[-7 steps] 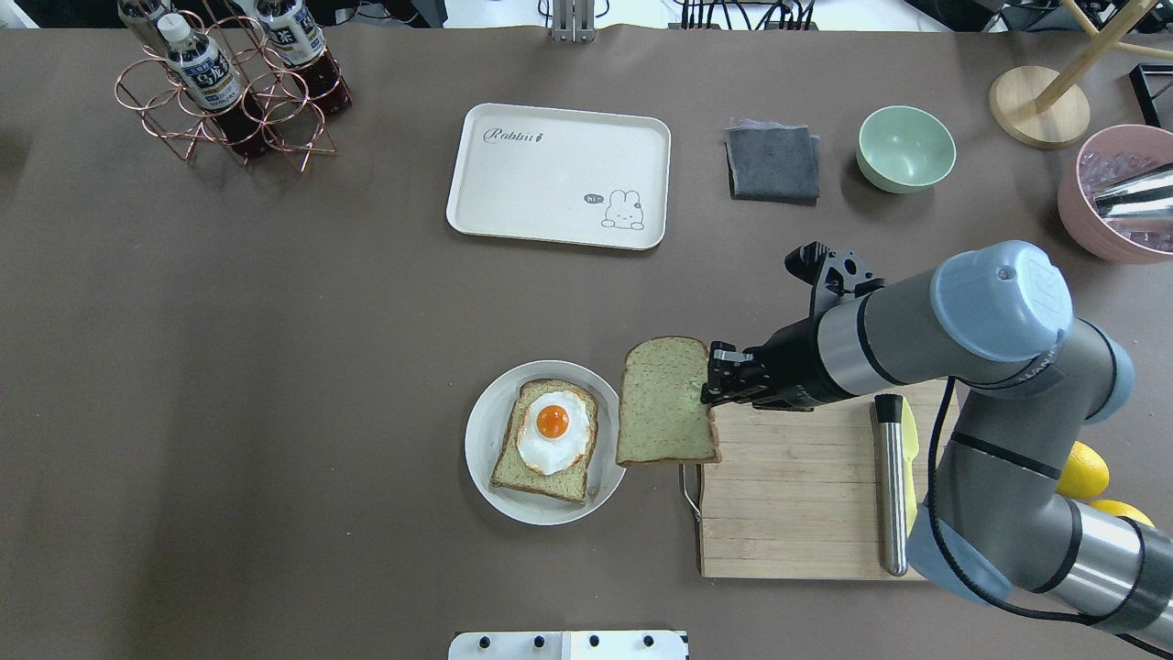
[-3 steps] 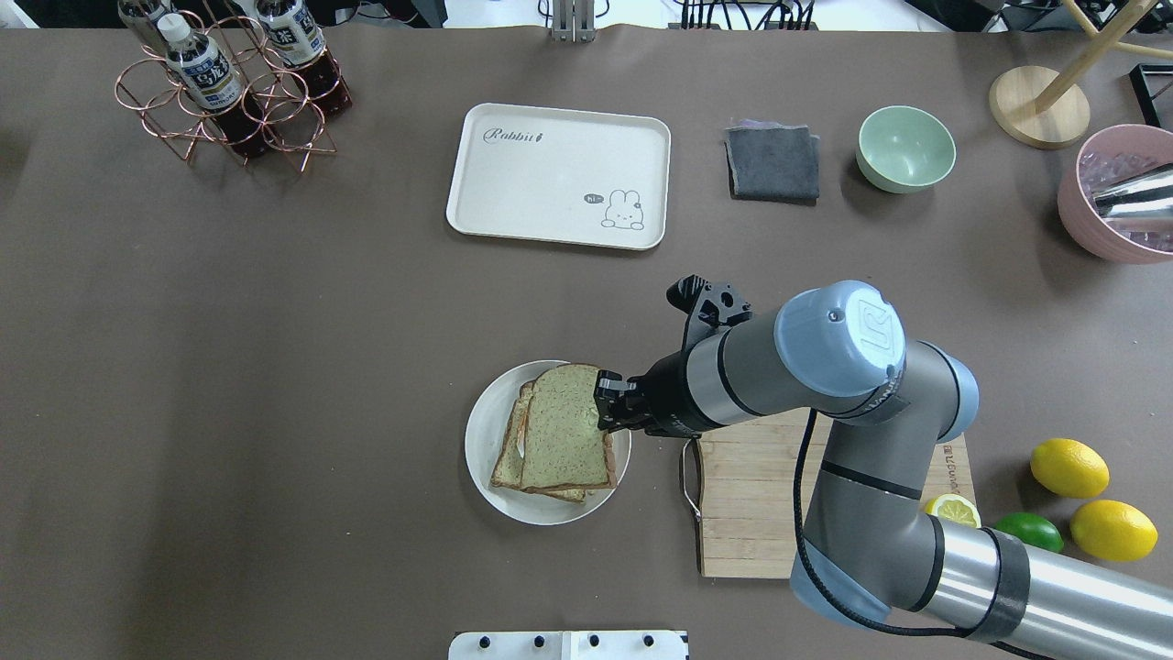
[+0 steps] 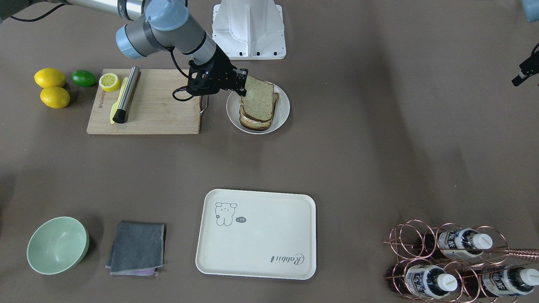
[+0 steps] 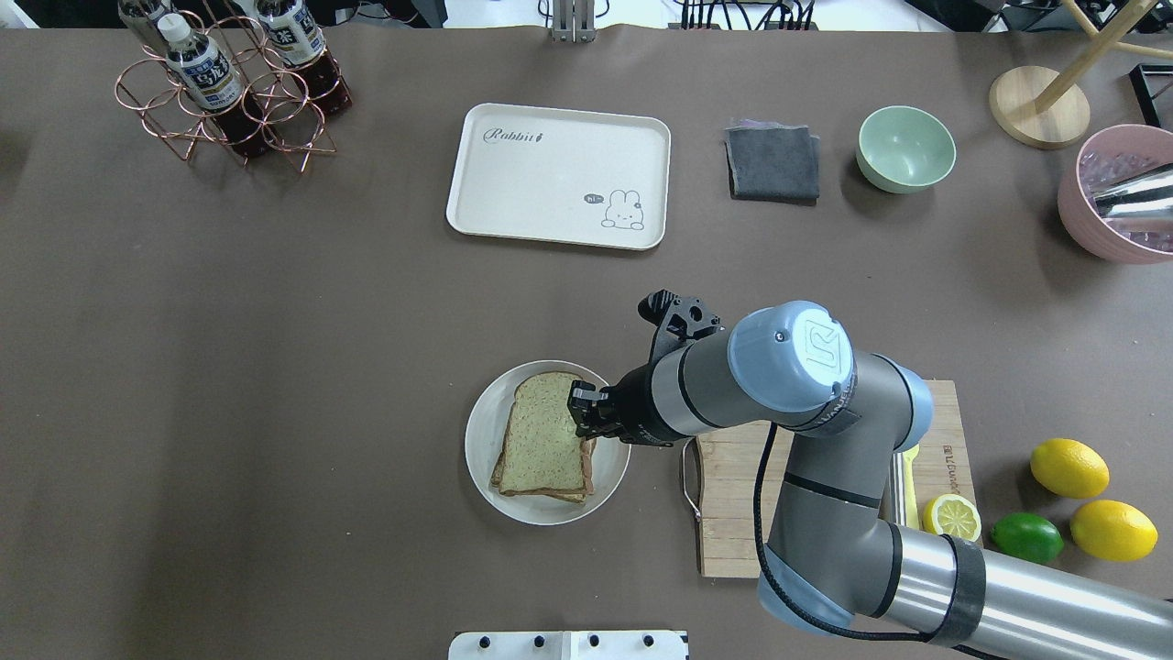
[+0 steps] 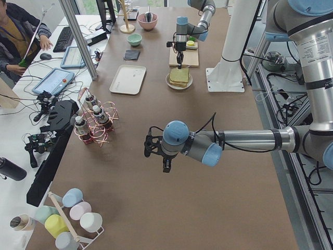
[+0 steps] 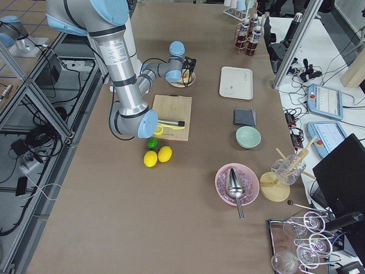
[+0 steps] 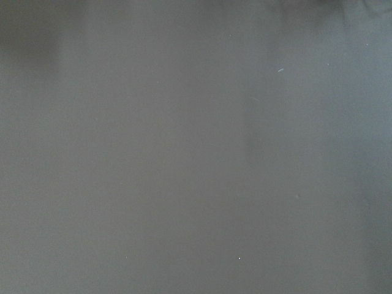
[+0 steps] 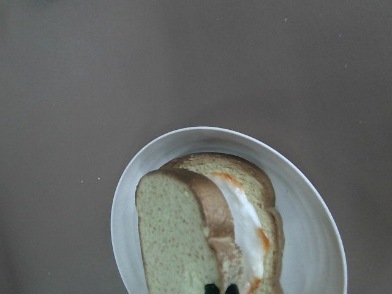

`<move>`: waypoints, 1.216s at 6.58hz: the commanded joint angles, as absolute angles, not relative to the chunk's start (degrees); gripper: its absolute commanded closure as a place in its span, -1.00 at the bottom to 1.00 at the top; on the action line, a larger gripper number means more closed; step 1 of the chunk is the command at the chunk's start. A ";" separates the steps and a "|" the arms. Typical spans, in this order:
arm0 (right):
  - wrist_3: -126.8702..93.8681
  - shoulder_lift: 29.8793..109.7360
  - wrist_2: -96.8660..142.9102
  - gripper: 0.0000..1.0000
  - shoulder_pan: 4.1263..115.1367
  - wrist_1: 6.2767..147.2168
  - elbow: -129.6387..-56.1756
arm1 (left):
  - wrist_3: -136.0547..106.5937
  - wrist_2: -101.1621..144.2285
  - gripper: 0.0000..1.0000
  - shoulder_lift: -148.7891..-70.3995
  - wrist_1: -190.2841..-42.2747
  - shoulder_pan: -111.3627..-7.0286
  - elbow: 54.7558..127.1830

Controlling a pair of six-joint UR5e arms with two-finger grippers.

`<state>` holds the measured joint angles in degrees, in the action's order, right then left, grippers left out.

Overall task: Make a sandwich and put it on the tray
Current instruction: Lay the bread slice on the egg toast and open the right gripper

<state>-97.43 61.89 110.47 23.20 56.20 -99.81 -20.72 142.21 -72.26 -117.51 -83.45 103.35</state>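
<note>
My right gripper (image 4: 583,417) is shut on the edge of the top bread slice (image 4: 541,440). It holds the slice over the lower slice and fried egg on the round plate (image 4: 481,449). The top slice is tilted, higher on the gripper's side (image 3: 242,88). In the right wrist view the white egg (image 8: 245,220) shows between the two slices. The cream tray (image 4: 559,174) lies bare at the far middle of the table. My left gripper (image 5: 165,167) hangs over bare table far to the left, and I cannot tell whether it is open or shut.
A wooden cutting board (image 4: 733,513) with a metal-handled knife (image 3: 126,92) lies right of the plate. Lemons (image 4: 1068,467) and a lime (image 4: 1026,536) lie beside it. A grey cloth (image 4: 772,163), green bowl (image 4: 905,148), bottle rack (image 4: 220,82) and pink bowl (image 4: 1113,197) stand at the far side.
My right gripper has carried the top slice left from the board's edge to over the plate. The slice now covers the egg and the lower slice.
</note>
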 commanded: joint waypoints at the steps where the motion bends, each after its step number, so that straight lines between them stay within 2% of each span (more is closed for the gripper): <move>1: -99.92 61.52 110.30 1.00 23.03 53.19 -97.22 | -20.74 142.21 -0.93 -72.25 -117.42 -83.50 103.36; 6: -102.66 61.35 109.16 0.98 22.77 52.91 -96.59 | -20.74 142.21 -0.93 -72.25 -117.51 -83.76 103.45; 8: -102.66 61.87 109.16 0.79 22.59 52.91 -96.59 | -20.83 142.21 -0.93 -72.25 -117.51 -83.76 103.53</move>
